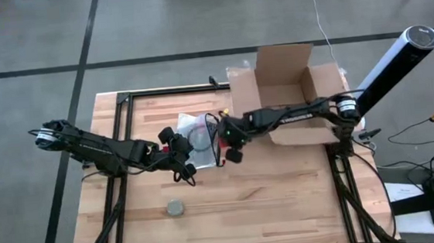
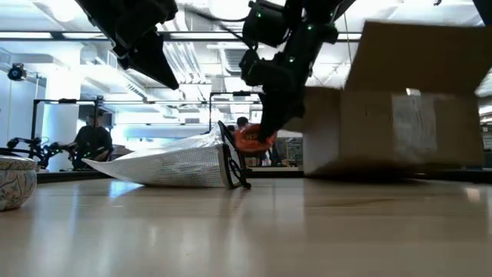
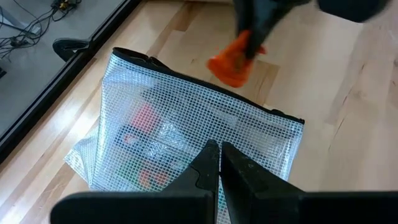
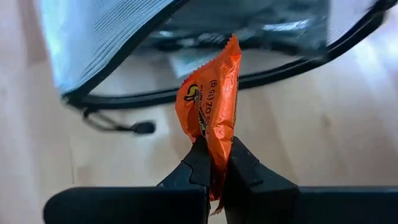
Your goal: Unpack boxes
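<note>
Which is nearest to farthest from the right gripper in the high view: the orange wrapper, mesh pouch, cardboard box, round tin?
1. orange wrapper, pinched in the right gripper
2. mesh pouch, just beside it, toward the left arm
3. cardboard box, at the table's far right
4. round tin, near front edge

My right gripper (image 4: 214,165) is pinched tight on an orange wrapper (image 4: 211,106), my right arm stretched in from the table's right edge toward the middle. My left gripper (image 3: 219,163) hangs well above the table near the middle, fingers pressed together on nothing, its arm reaching in from the left.
</note>
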